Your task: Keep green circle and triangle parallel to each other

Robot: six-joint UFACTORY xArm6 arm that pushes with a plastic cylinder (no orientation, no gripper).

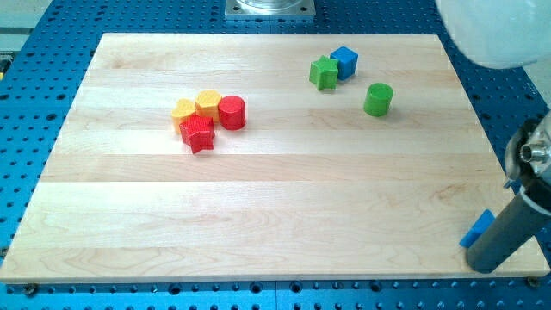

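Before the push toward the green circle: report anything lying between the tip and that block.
A small blue block, partly hidden, sits against the rod up-left of my tip, roughly on the line to the green circle; beyond it, bare wood.

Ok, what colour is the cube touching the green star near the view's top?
Blue. The blue cube sits against the green star; the camera view, the only one, shows it clearly.
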